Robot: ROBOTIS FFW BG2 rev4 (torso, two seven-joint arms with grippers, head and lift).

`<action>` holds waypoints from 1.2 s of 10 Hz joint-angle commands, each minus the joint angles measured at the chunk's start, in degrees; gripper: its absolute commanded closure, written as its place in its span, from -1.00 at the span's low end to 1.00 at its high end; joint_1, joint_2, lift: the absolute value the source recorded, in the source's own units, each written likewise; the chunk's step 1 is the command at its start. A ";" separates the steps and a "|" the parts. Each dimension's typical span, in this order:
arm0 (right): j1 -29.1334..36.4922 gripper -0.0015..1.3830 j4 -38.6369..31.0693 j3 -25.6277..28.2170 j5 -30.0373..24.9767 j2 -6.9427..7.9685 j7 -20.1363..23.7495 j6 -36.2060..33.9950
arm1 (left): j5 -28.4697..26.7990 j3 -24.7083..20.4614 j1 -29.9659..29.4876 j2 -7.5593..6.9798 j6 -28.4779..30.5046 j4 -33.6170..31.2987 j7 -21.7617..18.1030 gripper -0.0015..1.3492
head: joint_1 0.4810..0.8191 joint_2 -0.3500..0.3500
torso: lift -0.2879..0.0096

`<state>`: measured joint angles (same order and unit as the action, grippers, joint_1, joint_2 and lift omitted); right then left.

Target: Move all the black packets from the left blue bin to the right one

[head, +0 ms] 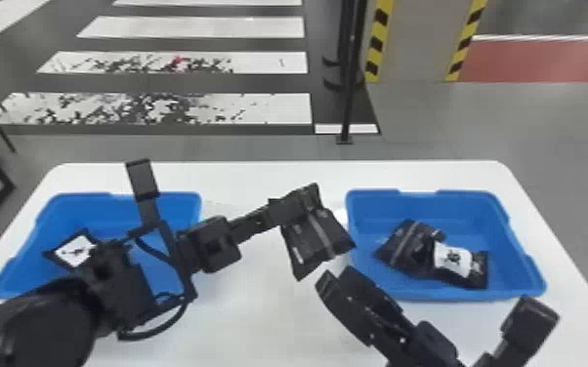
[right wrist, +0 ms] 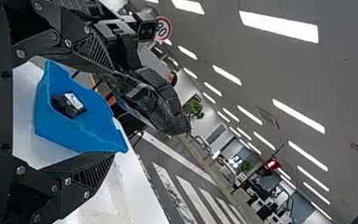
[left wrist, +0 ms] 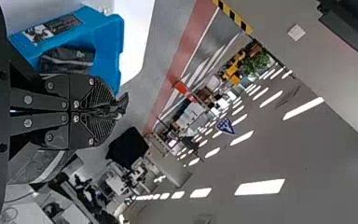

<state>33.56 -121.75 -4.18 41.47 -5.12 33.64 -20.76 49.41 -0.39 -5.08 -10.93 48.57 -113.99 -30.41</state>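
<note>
In the right wrist view, we find a round, red-rimmed sign (right wrist: pixel 165 28) in the background bearing a number that ends in 0; its first digit is unclear to us. In the head view, we see dark marks on the white labels (head: pixel 452 260) of black packets (head: pixel 479 273) in both blue bins (head: pixel 498 219), too small for us to read.

The left bin (head: pixel 176 207) and right bin (head: pixel 381 207) were blue, the desk (head: pixel 259 317) white, one packet (head: pixel 307 244) black, grey-striped.
</note>
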 commanded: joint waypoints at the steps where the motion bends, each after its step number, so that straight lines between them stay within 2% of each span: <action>1: -1.64 -0.36 -0.10 -0.96 1.26 -0.33 0.02 -0.89 | 0.18 2.11 0.44 -0.14 0.65 0.01 0.00 0.79 | 0.27 0.01 | 0.01; 3: -2.91 -0.22 -0.10 -1.65 2.40 -0.59 -0.07 -1.17 | 0.63 3.93 0.58 -0.14 1.63 0.01 0.00 0.79 | 0.27 -0.03 | 0.01; 5: -3.19 0.62 0.32 -1.65 1.72 -0.59 -0.07 -1.17 | 0.98 4.05 0.30 -0.14 1.77 0.01 0.00 0.79 | 0.27 -0.07 | 0.01; 6: -2.91 0.86 0.60 -1.30 1.72 -0.59 -0.24 -0.61 | 0.98 3.93 0.30 -0.14 1.49 0.01 0.00 0.79 | 0.27 -0.08 | 0.01; 8: -2.48 0.85 0.60 -0.62 1.60 -0.51 -0.42 -0.33 | 2.69 3.59 -0.68 -0.14 -0.20 0.01 0.18 0.71 | 0.27 -0.10 | 0.01; 9: -2.91 0.85 1.02 -0.39 1.72 -0.42 -0.51 -0.33 | 4.86 2.56 -1.95 0.48 -2.31 0.01 0.62 0.14 | 0.27 -0.11 | 0.01; 10: -3.89 0.85 2.15 0.64 1.72 -0.51 -0.60 -0.33 | 4.97 1.31 -3.36 0.83 -6.39 -0.13 0.44 -0.56 | 0.27 -0.11 | 0.01; 11: -5.72 0.85 4.26 2.35 0.69 -0.68 -0.60 -0.33 | 5.20 -0.98 -5.46 1.09 -8.35 -2.24 0.35 -0.88 | 0.27 -0.09 | 0.01; 12: -8.39 0.85 6.93 4.87 -1.14 -1.12 -0.86 -0.33 | 5.20 -3.84 -8.14 1.71 -9.34 -4.63 0.26 -0.80 | 0.27 -0.06 | 0.01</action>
<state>26.78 -116.45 -0.80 41.37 -6.01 32.82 -21.09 54.59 -2.47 -11.60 -9.58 39.96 -117.20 -30.16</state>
